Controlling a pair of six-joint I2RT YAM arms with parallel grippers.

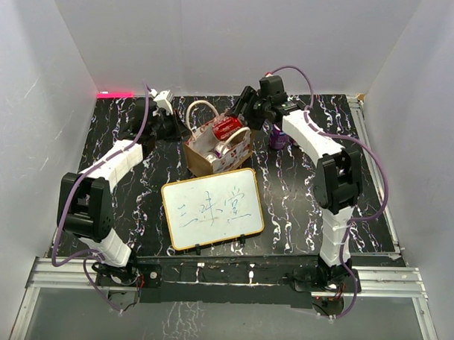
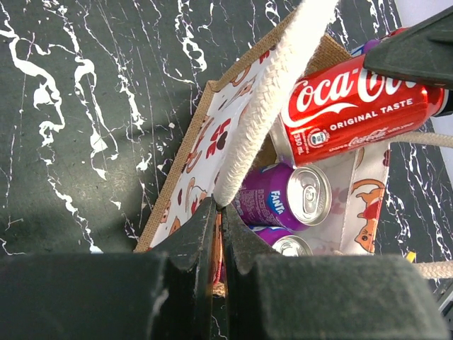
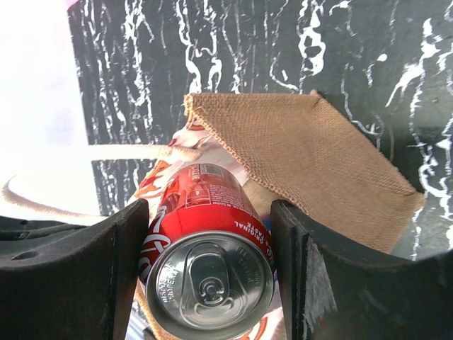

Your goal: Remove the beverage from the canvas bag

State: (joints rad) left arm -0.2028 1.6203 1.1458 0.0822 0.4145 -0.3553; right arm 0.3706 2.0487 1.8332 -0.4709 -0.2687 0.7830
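The bag [image 1: 213,151] sits on the black marbled table [image 1: 301,195], above the centre of the top view. It is just above the whiteboard [image 1: 213,208], which has blue writing on it. The left claw [image 2: 218,211] is pressed together on the bag's rim, at the foot of a cream handle [image 2: 272,99] that runs up and away from it.

The right claw [image 3: 210,212] grips a red Coke can [image 3: 212,255] between its two fingers [image 3: 85,276], with the pull-tab end facing the wrist camera. In the left wrist view the Coke can [image 2: 354,106] lies on its side across the open mouth at upper right, one dark right finger over its far end. In the top view it shows at the bag's upper edge, under the right claw [image 1: 240,118].

Lower in the bag lies a purple Fanta can [image 2: 287,195], with another silver can top [image 2: 289,245] showing below it. A small purple object [image 1: 277,136] stands on the table to the right of the bag, beside the right arm.
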